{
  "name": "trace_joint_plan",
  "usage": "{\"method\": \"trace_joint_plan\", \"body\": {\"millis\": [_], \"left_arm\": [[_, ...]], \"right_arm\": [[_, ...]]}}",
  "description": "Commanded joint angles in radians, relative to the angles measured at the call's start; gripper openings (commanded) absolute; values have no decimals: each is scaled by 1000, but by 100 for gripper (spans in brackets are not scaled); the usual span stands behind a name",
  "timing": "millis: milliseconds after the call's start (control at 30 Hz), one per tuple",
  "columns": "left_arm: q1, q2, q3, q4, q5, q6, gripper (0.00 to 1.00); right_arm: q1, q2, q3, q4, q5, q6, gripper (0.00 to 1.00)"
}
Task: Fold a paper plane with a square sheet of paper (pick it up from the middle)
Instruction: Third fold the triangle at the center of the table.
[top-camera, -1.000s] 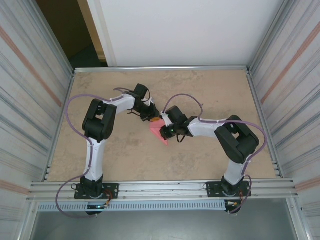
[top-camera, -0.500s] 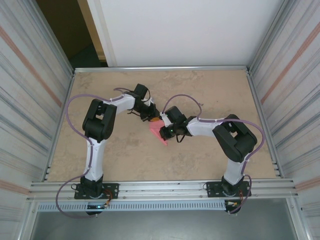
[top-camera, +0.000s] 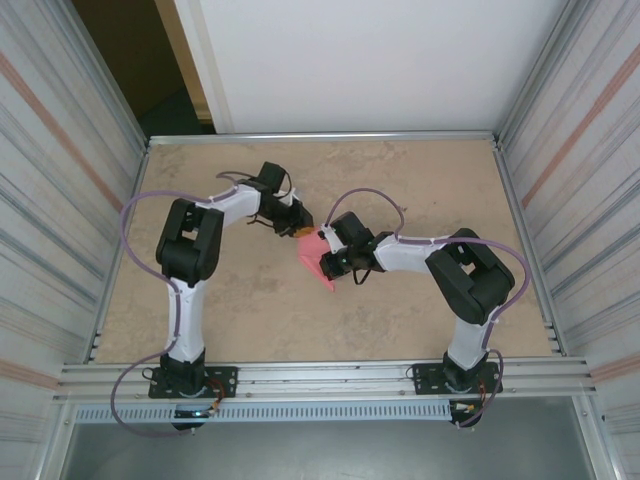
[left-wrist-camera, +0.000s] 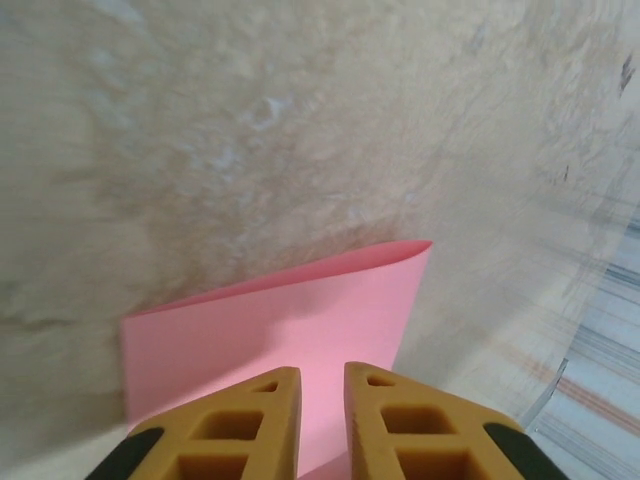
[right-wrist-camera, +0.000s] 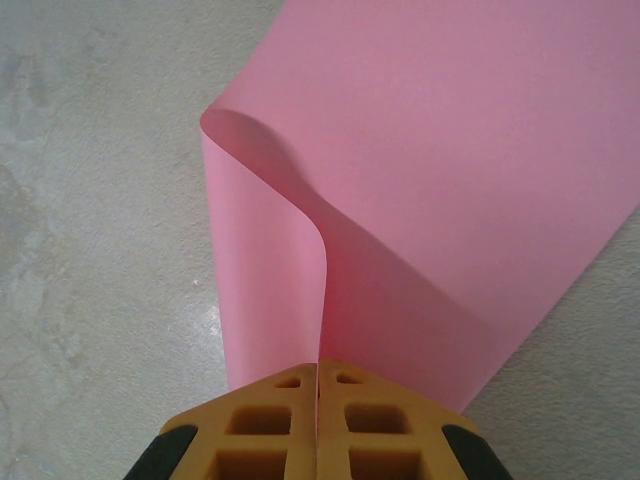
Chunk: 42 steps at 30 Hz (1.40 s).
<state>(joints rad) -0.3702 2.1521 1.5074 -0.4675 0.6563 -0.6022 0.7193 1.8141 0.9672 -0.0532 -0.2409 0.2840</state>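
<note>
- Top external view puts the square sheet of paper (top-camera: 312, 258) close to the middle of the counter (top-camera: 420, 180), with one corner pointing toward 5 o'clock.
- The right end effector (top-camera: 328, 264) reaches in from 3 o'clock and is clenched on the sheet. In the right wrist view its fingers (right-wrist-camera: 270, 420) meet with no gap. One side of the paper curls up in a soft loop and runs into the seam between them.
- The left end effector (top-camera: 303, 231) sits at the sheet's 11 o'clock edge. In the left wrist view its fingers (left-wrist-camera: 240, 420) stand slightly parted over the pink surface. I judge it released, pinching nothing.
- The step in hand looks like the first centre fold: one half is lifted over the other, the bend is rounded, and no crease is pressed yet.
- The next move calls for laying the raised edge square on the flat edge, then pressing along the bend. The left end effector would need to pin the flat half so it cannot slide.
- No container is involved, and the sheet rests directly on the counter.
</note>
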Motion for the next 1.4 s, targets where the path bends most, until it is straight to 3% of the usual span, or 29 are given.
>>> {"method": "trace_joint_plan", "body": {"millis": [0, 367, 1367], "left_arm": [[-1, -13, -35, -14, -17, 3, 18], [-15, 29, -25, -35, -37, 21, 12], [-17, 43, -22, -45, -42, 30, 11]], "right_arm": [[-5, 16, 25, -10, -25, 9, 1], [-6, 25, 37, -14, -51, 1, 1], [-4, 50, 56, -42, -75, 1, 1]]}}
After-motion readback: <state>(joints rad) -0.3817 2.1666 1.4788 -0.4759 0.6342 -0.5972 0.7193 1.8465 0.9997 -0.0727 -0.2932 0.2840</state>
